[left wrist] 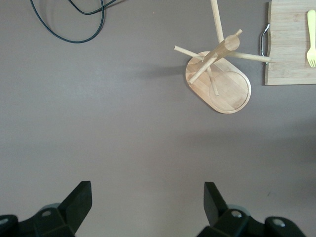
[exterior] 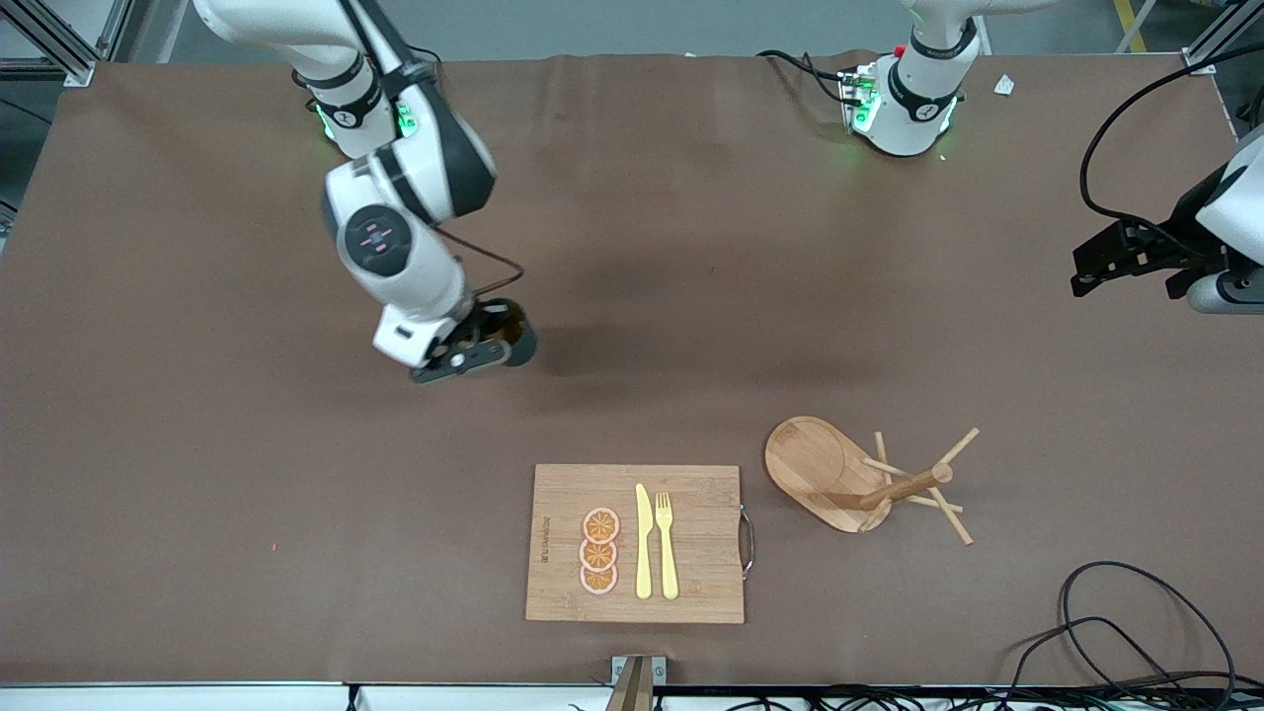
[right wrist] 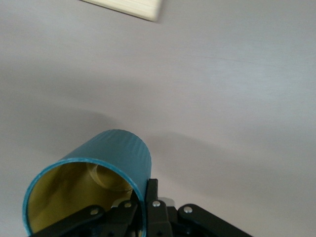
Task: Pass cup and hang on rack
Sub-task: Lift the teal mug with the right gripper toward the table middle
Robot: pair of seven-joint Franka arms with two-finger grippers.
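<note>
My right gripper is shut on the rim of the dark teal cup and holds it above the bare table toward the right arm's end. In the right wrist view the cup shows its ribbed teal wall and yellow inside, with one finger outside the wall and the other inside. The wooden rack stands beside the cutting board, nearer the left arm's end; it also shows in the left wrist view. My left gripper is open and empty, waiting high at the left arm's table end.
A rectangular wooden cutting board with orange slices, a yellow knife and fork lies near the front edge. Black cables lie at the front corner near the left arm's end.
</note>
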